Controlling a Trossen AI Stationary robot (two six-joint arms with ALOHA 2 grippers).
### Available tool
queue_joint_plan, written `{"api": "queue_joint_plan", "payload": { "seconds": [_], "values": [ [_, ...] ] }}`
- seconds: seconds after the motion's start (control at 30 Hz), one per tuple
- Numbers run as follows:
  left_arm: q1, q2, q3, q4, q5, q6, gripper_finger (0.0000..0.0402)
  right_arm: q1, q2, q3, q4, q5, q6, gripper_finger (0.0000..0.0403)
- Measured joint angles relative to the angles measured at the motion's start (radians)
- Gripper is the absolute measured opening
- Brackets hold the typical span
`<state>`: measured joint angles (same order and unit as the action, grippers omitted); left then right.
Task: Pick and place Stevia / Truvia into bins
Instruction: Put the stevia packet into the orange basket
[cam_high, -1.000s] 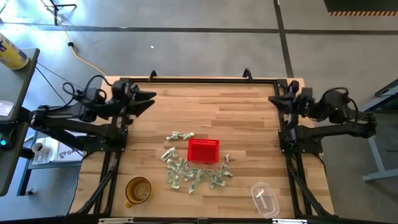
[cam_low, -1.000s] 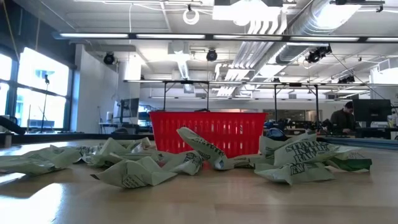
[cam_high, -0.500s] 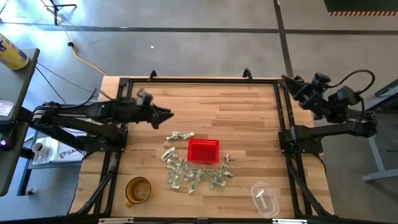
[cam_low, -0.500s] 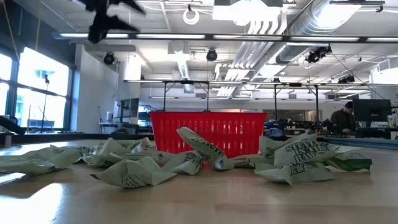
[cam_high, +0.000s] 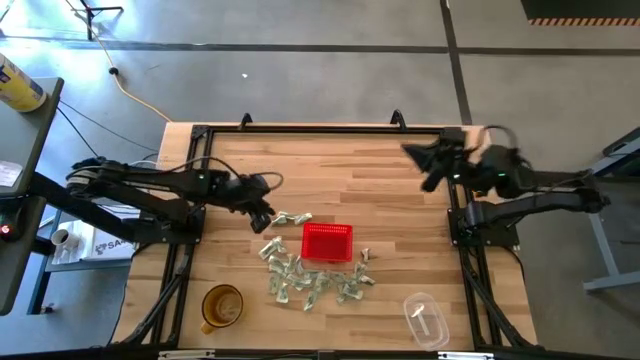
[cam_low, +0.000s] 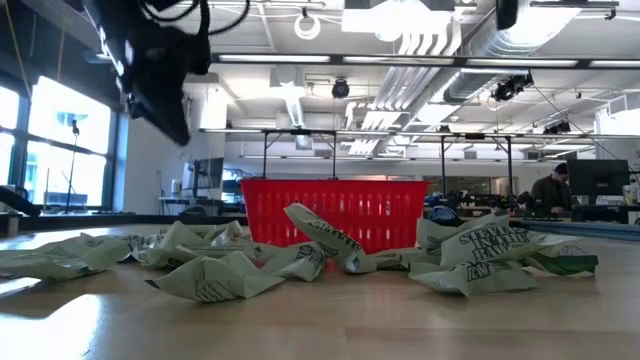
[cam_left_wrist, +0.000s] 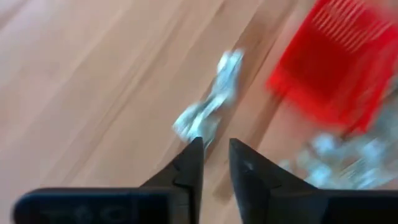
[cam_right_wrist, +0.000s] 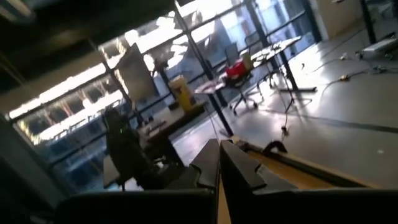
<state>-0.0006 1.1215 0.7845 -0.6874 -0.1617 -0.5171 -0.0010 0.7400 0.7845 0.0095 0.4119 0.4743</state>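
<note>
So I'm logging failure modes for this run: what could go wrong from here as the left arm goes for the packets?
The left gripper comes in with its fingers nearly together above the packets beside the red basket; it may need to open wider to take one. Those packets lie bunched, so it might lift several or scatter them. The basket stands close, so a sweep could nudge it.

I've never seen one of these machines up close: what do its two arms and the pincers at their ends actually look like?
Both arms are dark, nearly black, built from slim jointed segments with thin black cables looping along them. Each ends in a pincer: the left pincer and the right pincer. In the left wrist view the left pincer's two fingers are dark, flat and tapering to blunt tips. Faint markings show on the gripper body.
</note>
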Motion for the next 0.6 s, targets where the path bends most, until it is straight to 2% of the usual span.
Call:
{"api": "queue_joint_plan", "payload": {
  "seconds": [0.2,0.27,0.33,0.43,0.6],
  "values": [
    [0.0,0.088,0.0,-0.016,-0.003,0.016,0.0239,-0.01,0.087,0.0,-0.066,-0.086,0.043,0.0023],
    [0.0,0.111,0.0,-0.019,0.011,0.016,0.0274,-0.025,0.101,0.0,-0.137,-0.097,0.081,0.0038],
    [0.0,0.14,0.0,-0.022,0.019,0.016,0.0303,-0.048,0.115,0.0,-0.222,-0.162,0.145,0.0058],
    [0.0,0.181,-0.001,-0.018,0.022,0.022,0.033,-0.078,0.129,0.0,-0.345,-0.247,0.218,0.0094],
    [0.029,0.259,-0.001,0.042,0.048,0.045,0.0335,-0.104,0.166,0.0,-0.497,-0.259,0.233,0.0169]
  ]
}}
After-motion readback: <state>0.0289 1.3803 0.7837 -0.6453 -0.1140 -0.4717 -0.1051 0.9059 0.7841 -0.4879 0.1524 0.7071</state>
